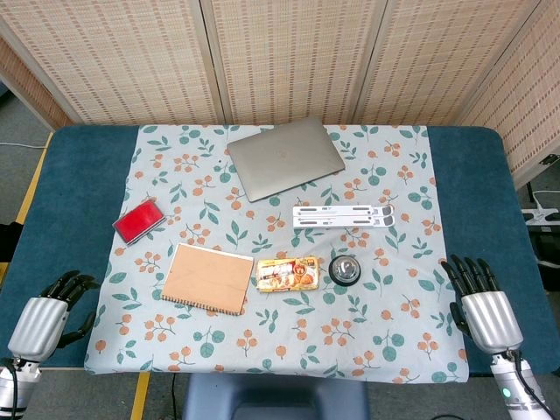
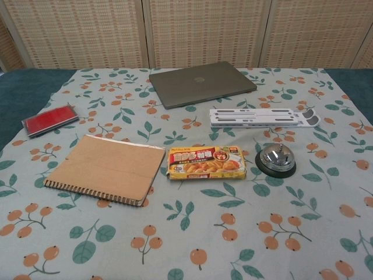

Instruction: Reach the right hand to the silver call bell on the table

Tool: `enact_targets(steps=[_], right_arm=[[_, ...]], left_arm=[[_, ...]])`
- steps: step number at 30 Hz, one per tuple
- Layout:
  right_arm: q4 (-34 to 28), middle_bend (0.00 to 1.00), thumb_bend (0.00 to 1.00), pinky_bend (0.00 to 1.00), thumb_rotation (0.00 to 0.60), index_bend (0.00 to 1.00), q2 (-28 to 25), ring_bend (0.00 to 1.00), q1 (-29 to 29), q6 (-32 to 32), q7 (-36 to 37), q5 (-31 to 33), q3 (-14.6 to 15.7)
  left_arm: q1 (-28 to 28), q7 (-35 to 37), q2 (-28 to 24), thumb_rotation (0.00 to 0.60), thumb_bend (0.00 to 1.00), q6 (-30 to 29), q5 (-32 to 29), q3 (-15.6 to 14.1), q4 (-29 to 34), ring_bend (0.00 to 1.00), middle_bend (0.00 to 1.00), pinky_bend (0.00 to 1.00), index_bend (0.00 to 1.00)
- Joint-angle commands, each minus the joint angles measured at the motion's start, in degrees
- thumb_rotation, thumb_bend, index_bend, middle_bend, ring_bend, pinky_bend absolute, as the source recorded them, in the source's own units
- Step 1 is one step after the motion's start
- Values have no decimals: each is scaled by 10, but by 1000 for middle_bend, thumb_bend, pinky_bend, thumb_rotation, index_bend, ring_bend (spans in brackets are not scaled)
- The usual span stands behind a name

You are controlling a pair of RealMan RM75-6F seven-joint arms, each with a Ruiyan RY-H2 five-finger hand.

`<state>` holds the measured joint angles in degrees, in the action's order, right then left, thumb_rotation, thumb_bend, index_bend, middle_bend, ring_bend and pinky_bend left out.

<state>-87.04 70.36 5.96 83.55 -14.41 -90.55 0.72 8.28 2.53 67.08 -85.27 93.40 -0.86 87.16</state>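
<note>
The silver call bell [image 1: 345, 269] [image 2: 275, 158] has a shiny dome on a black base and stands on the floral cloth, right of centre. My right hand [image 1: 477, 297] rests at the table's right front edge, well to the right of the bell and a little nearer, fingers apart and holding nothing. My left hand [image 1: 51, 311] sits at the left front edge, fingers loosely spread, empty. Neither hand shows in the chest view.
A yellow food box [image 1: 288, 272] lies just left of the bell. A brown spiral notebook [image 1: 207, 278] is further left, a red case [image 1: 139, 220] beyond it. A white folded stand [image 1: 343, 216] and a grey laptop [image 1: 285, 157] lie behind the bell.
</note>
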Motion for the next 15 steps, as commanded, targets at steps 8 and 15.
enact_targets(steps=[8,15], right_arm=[[37,13,460,45,600,9,15,0,15,-6,30,-41,10],[116,12,477,37,600,0,81,0,81,-73,149,-70,7]], left_arm=[[-2,-7,-3,600,393,-8,7,-2,7,155,248,370,298],[-4,0,-6,600,392,-7,-4,2,8,155,248,371,298]])
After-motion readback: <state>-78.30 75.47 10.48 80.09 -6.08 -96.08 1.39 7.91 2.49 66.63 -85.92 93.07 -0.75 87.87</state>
